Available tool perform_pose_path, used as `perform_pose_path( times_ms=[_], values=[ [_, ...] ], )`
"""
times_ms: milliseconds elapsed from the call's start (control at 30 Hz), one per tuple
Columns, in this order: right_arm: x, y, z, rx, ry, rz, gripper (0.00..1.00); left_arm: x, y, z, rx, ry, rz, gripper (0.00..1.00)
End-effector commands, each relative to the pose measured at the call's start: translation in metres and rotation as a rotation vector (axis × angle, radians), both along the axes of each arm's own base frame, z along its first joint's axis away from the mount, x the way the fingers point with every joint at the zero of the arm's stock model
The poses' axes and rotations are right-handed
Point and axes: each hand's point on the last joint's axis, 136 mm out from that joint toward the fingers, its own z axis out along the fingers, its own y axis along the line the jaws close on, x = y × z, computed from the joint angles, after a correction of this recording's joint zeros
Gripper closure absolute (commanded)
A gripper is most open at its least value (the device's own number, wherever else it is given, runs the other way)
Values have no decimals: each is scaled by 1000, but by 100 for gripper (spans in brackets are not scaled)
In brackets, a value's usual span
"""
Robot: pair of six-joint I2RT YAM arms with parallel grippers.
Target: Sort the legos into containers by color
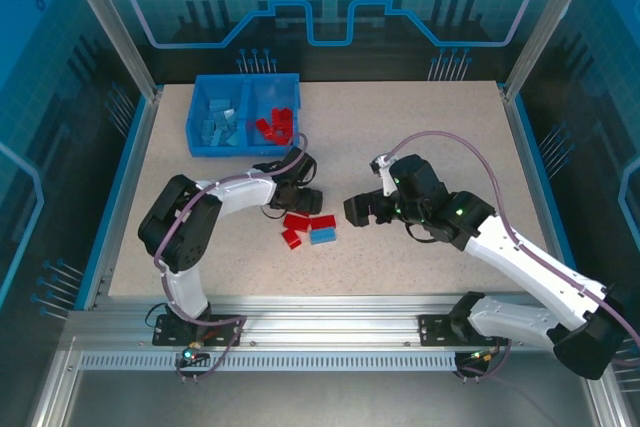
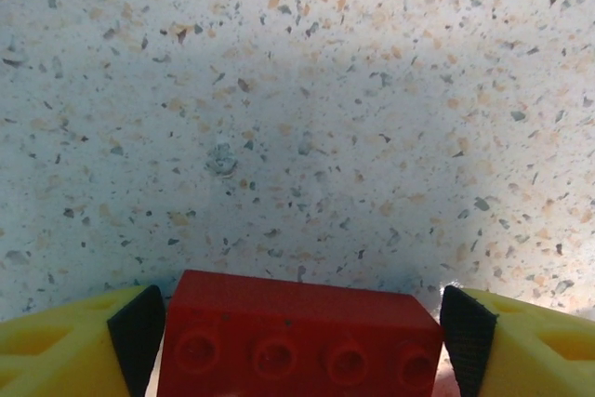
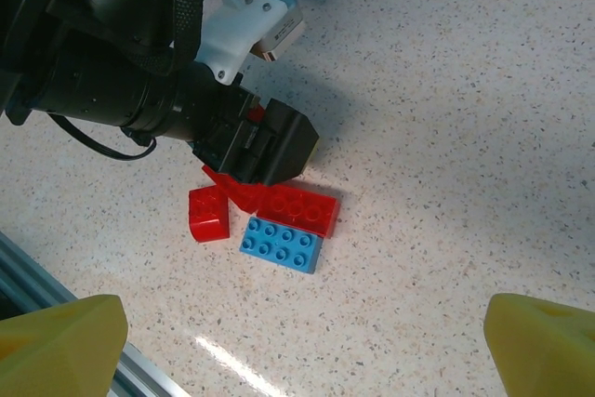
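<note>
As I look down from the top camera, the speckled table [image 1: 420, 137] carries the blue bin [image 1: 243, 150] at its far left. Light blue legos [image 1: 220, 125] lie in its left compartment and red legos [image 1: 276, 126] in its right one. The left gripper [image 1: 300, 199] is down near the table's middle. Through its wrist camera I see its black pads [image 2: 139, 327] at either end of a red brick [image 2: 297, 337], and it is closing on that brick. The right gripper [image 1: 362, 210] hangs near it on the right, yellow fingertips [image 3: 56, 346] spread wide apart. Beside the left gripper lie a second red brick [image 3: 302, 211] touching a blue brick [image 3: 282, 244], and a smaller red brick [image 3: 208, 215] just beside them.
</note>
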Motion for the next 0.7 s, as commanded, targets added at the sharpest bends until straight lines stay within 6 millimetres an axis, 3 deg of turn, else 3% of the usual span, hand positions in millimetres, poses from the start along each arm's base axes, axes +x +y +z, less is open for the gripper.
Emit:
perform_pose_path(
  times_ms=[0, 133, 267, 333, 467, 667],
  values=[
    [0, -9, 0, -1, 2, -33, 0, -10, 2, -7, 30, 43, -33, 22],
    [2, -8, -1, 3, -1, -32, 0, -16, 10, -15, 60, 56, -16, 34],
    [2, -5, 0, 6, 12, -23, 0, -15, 8, -8, 34, 38, 4, 42],
    [1, -3, 2, 14, 15, -18, 0, -11, 9, -2, 34, 13, 20, 41],
    [1, -3, 4, 25, 11, -18, 0, -7, 9, -1, 52, 8, 12, 22],
    [-1, -5, 4, 22, 12, -23, 0, -9, 6, -20, 111, 43, -9, 27]
  ],
)
